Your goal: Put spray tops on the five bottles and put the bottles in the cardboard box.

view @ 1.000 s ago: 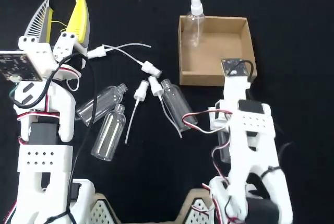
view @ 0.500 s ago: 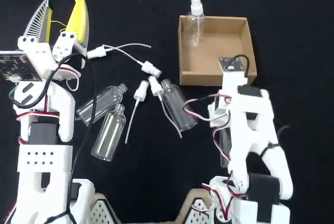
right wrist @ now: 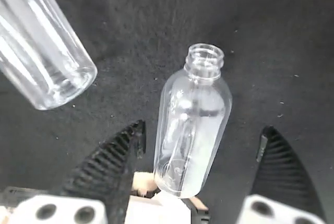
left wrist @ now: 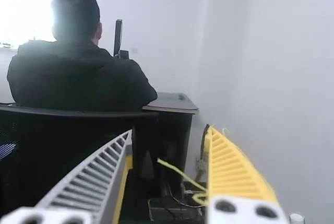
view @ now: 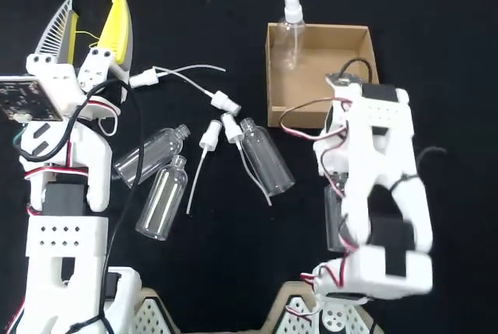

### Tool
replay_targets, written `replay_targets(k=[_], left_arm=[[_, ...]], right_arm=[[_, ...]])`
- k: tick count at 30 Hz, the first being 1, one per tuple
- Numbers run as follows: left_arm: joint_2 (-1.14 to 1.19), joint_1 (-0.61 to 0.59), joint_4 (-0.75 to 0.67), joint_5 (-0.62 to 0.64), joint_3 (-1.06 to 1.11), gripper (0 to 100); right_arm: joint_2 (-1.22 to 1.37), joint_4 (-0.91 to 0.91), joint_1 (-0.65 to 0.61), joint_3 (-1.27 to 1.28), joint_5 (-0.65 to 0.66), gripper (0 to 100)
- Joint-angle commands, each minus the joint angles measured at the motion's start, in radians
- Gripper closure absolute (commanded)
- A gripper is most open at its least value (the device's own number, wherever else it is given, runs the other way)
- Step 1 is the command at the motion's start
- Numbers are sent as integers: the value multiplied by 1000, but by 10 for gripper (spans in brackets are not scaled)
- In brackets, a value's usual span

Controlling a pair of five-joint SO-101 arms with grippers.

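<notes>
straddling uncapped bottle (right wrist: 194, 114), right claw (right wrist: 203, 127) spread wide; left claw (left wrist: 168, 131) also spread.

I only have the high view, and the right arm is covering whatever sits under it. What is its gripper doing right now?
Observer: The right gripper is open and straddles a clear bottle lying on the table, touching neither side of it.
Operator: Does that bottle have a spray top on it?
Observer: No. Its threaded neck is bare and the mouth is open.
Operator: Is anything else close to it?
Observer: The base of a second bottle lies beside it, with a gap of table between the two.
</notes>
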Motion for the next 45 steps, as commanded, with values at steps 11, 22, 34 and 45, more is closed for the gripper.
replay_targets(k=[11, 22, 34, 45], left_arm=[[-6, -8, -20, 9, -91, 787], [-6, -8, -20, 8, -90, 787], [-6, -8, -20, 8, -88, 787], [-6, -8, -20, 8, -90, 787]], right_arm=[[197, 80, 14, -122, 3, 687], [255, 46, 11, -120, 9, 688], [239, 35, 11, -122, 37, 798], [-140, 180, 11, -165, 63, 821]])
